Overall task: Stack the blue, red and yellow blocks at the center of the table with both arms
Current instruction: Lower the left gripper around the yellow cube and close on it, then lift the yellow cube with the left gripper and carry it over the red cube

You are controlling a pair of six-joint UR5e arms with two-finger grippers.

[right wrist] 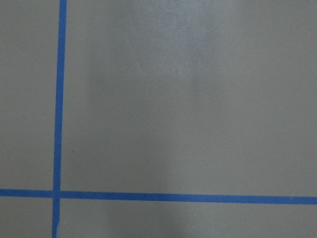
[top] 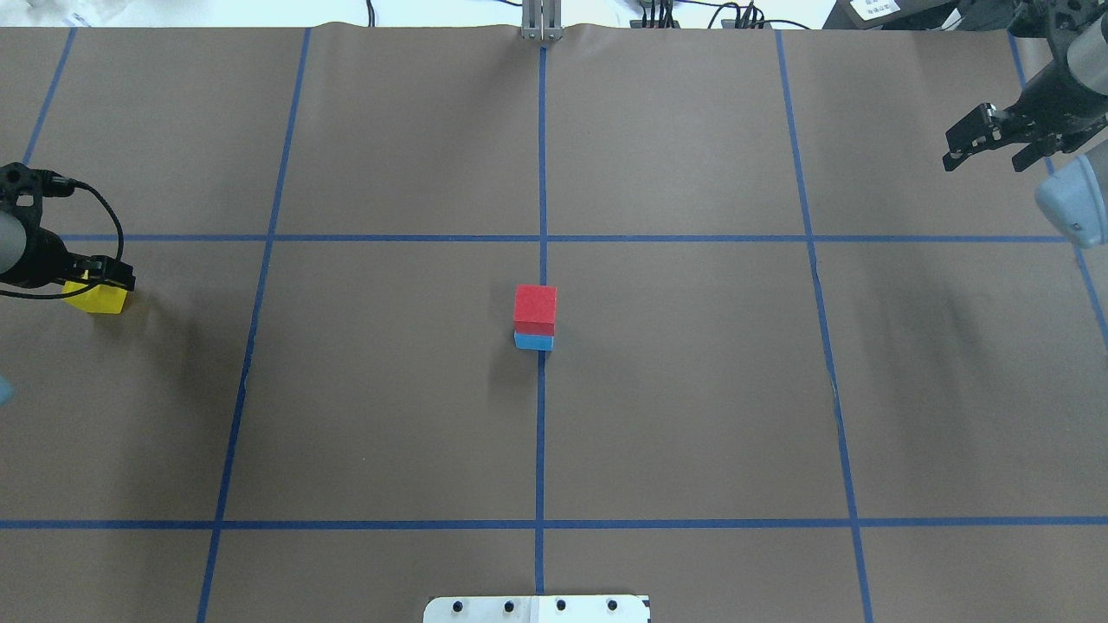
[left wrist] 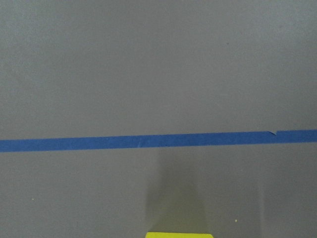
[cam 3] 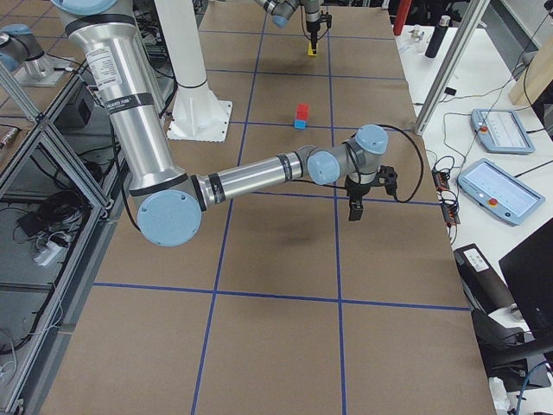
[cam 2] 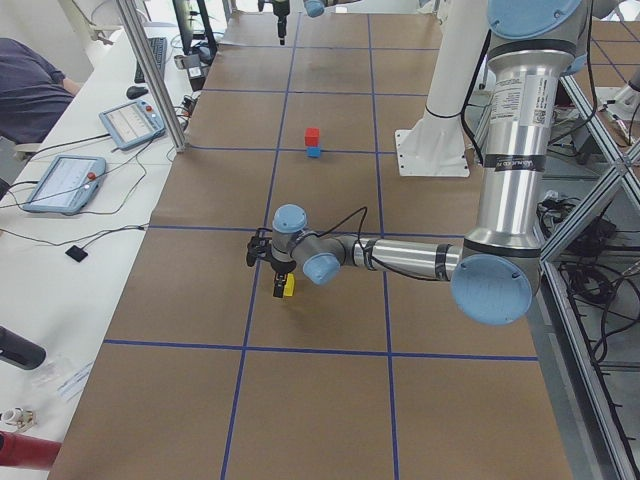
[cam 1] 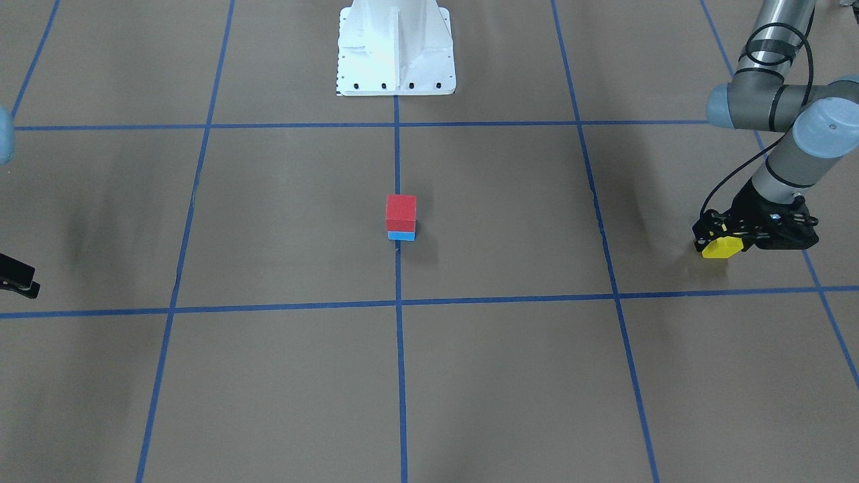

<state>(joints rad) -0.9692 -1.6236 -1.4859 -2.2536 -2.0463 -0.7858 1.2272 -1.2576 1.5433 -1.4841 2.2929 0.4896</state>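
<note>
off at the side, the yellow block (cam 1: 721, 248) is between the open left fingers (cam 1: 700, 235). it is needed on top of the red block (cam 1: 401, 211).

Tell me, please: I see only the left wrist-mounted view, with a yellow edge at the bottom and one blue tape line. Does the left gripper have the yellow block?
Observer: Not yet. In the front-facing view the left gripper is open around the yellow block, with one finger on each side of it.
Operator: Is the stack ready for it?
Observer: The red block sits on the blue block, on the centre tape line.
Operator: Where is the other arm?
Observer: The right gripper is open and empty, out at the table's right side, far from the stack.
</note>
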